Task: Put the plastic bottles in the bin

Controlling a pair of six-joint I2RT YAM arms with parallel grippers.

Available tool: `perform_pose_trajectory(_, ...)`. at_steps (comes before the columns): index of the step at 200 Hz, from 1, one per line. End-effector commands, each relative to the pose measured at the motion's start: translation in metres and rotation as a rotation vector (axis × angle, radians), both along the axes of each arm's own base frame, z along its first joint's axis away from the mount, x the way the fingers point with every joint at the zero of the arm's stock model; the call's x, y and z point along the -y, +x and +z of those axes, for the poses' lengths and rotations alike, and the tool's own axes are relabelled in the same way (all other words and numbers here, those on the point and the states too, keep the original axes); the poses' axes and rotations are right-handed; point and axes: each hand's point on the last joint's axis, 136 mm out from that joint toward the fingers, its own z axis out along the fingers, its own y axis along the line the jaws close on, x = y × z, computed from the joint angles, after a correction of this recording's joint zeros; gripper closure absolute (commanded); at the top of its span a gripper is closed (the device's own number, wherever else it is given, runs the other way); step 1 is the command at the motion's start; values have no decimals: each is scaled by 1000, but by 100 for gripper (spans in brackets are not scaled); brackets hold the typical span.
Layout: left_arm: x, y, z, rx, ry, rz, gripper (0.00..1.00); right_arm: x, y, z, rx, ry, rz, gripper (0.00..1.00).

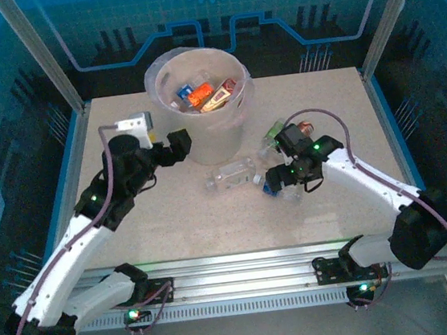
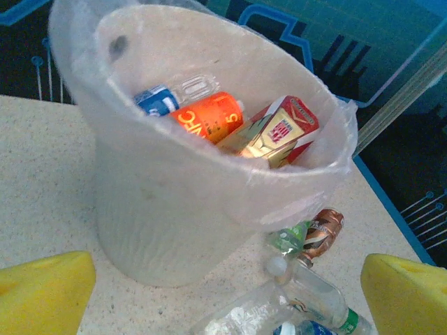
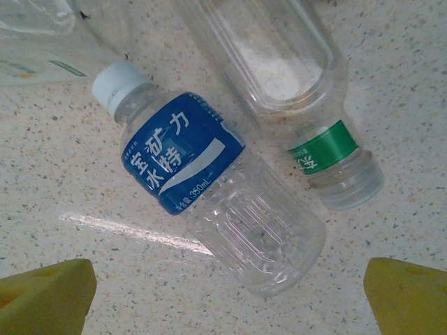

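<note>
The bin (image 1: 222,139) stands at the back middle of the table, and its wall (image 2: 167,209) looms close in the left wrist view. Inside lie an orange-labelled bottle (image 2: 209,118), a red and gold carton (image 2: 279,132) and a blue-labelled bottle (image 2: 157,100). My left gripper (image 1: 179,144) (image 2: 227,293) is open beside the bin's left wall, holding nothing. On the table to the right of the bin lie a clear bottle (image 1: 232,174), a green-labelled one (image 2: 290,237) and a copper one (image 2: 323,230). My right gripper (image 1: 278,184) (image 3: 227,296) hangs open over a blue-labelled bottle (image 3: 209,195), beside a green-banded bottle (image 3: 279,70).
The speckled table (image 1: 174,230) is fenced by metal posts (image 1: 41,59) and blue panels at the back and sides. Both arm bases sit on the rail (image 1: 244,278) at the near edge. A clear bottle lies in front of the bin.
</note>
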Motion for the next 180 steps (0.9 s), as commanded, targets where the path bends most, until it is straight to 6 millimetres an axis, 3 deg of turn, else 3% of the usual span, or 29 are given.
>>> perform_pose_trajectory(1,-13,-9,17,85,-90,56,1,-1,-3,-17,-67,-6,21,0)
perform_pose_trajectory(98,-42,-18,3,108,-29,174,1,-6,12,-52,-157,-82,62,0)
perform_pose_trajectory(180,-44,-14,0,99,-18,190,1,-11,-2,-68,-227,-85,93,0)
